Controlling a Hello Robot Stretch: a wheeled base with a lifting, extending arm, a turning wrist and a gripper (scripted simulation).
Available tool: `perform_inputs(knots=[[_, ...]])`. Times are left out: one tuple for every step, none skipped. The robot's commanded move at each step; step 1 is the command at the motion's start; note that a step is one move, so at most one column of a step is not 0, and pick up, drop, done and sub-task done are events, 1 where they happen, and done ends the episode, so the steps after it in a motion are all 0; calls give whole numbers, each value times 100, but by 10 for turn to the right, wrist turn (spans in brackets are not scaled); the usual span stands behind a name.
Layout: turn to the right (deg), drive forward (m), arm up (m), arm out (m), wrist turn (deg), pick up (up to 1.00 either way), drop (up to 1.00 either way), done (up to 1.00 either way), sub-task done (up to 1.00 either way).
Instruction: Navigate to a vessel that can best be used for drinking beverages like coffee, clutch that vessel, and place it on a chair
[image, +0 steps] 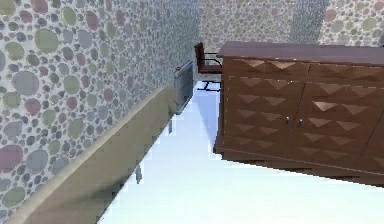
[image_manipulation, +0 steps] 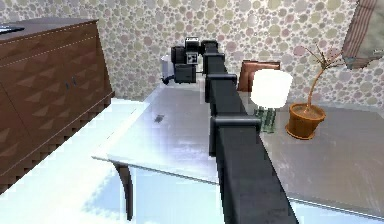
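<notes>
We are risking knocking the lamp (image_manipulation: 270, 88), right of centre, when turning; cannot tell whether the gripper (image_manipulation: 173, 68), upper middle, holds anything.

Arm (image_manipulation: 236, 150) w/ tool (image_manipulation: 170, 68) above grey table (image_manipulation: 165, 140) — lamp (image_manipulation: 270, 90), plant (image_manipulation: 312, 100) rt.

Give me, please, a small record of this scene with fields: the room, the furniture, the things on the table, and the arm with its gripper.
room: dotted wallpaper, pale floor
sideboard: dark wood, at the forward view's right
chair: reddish-brown, past the sideboard's left end, near the far wall
table: grey top, dark leg
on table: lamp with white shade; plant in orange pot; small dark item
arm: reaches out across the table
gripper: by the table's far left corner, against the wall; cannot tell whether it holds anything
</notes>
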Motion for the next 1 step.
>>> perform_inputs(knots=[[0,0,0,0,-450,0,0,0,0]])
